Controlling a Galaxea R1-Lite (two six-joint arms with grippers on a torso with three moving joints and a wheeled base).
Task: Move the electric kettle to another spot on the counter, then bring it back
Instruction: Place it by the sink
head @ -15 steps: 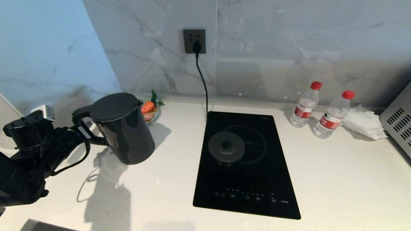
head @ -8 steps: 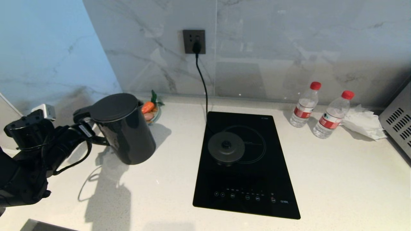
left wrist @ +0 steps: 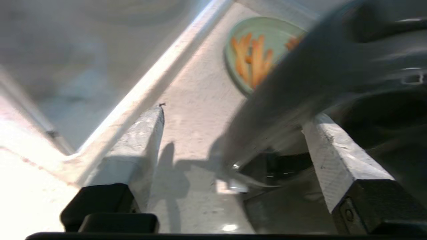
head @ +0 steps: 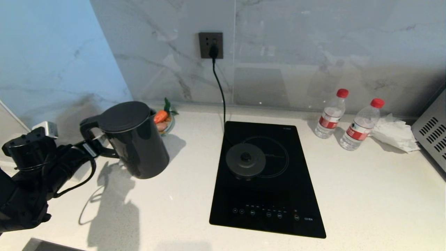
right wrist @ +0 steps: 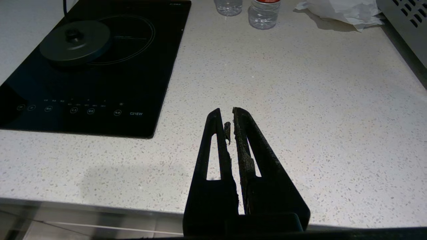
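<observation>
The electric kettle (head: pixel 134 139), a tall glossy black cylinder with a flat round lid and loop handle, stands upright on the white speckled stone surface (head: pixel 366 195), left of the black glass cooktop (head: pixel 266 181) carrying the round grey base disc (head: pixel 245 160). The left gripper (left wrist: pixel 233 133) reaches in level from the left; its pale textured jaws are spread wide either side of the handle, gripping nothing. The right gripper (right wrist: pixel 230 125) hangs above the surface's front edge, its jaws closed and empty.

L gripper (left wrist: pixel 233 140) opened, released kettle (head: pixel 137 139) handle.
</observation>
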